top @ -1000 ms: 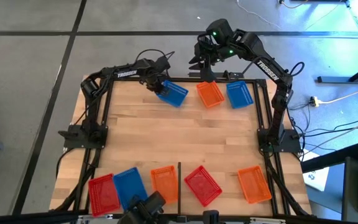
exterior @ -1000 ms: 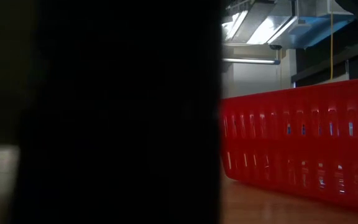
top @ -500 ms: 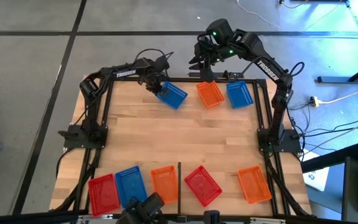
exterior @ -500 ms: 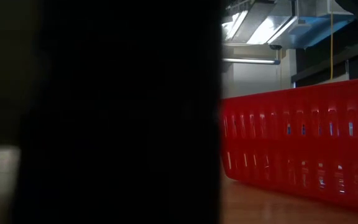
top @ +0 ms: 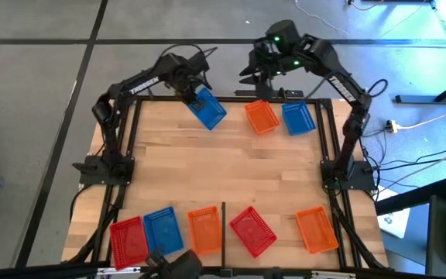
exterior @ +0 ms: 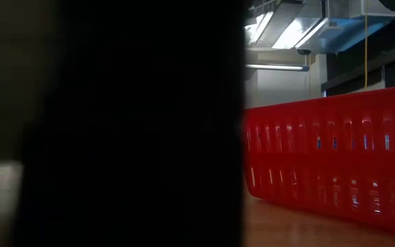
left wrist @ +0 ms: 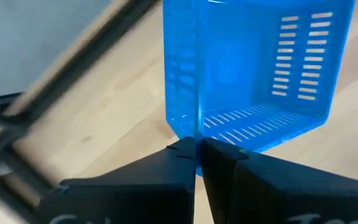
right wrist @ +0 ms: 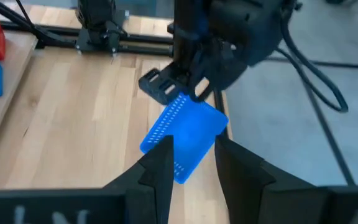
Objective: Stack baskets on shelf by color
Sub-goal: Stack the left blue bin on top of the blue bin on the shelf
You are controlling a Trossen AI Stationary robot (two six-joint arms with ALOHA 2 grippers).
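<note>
My left gripper (top: 192, 93) is shut on a blue lattice basket (top: 206, 107) over the table's far edge, left of centre. The right wrist view shows that basket (right wrist: 185, 134) lifted off the wood and tilted. My right gripper (top: 258, 74) is open and hovers above the far edge, over an orange basket (top: 262, 118). Beside the orange one, a second blue basket (top: 298, 118) rests flat on its floor. Several more baskets lie along the near edge, on both sides of a thin black divider bar (top: 223, 225). My left gripper pinches one side wall of the blue basket at its rim (left wrist: 196, 134), with one finger inside the basket and one outside. The basket is lifted clear of the wood, tilted, and reaches away from the fingertips with its open side (left wrist: 272, 56) showing.
Along the near edge lie a red basket (top: 128, 239), a blue one (top: 163, 230), an orange one (top: 204, 230), a red one (top: 252, 230) and an orange one (top: 317, 229). The wooden top (top: 223, 167) is bare in the middle. A red basket wall (exterior: 328, 165) and a dark shape fill the low view.
My left gripper has risen and moved toward the far edge, carrying the blue basket up off the wood and turning it about. My right gripper has shifted slightly, staying above the orange basket.
</note>
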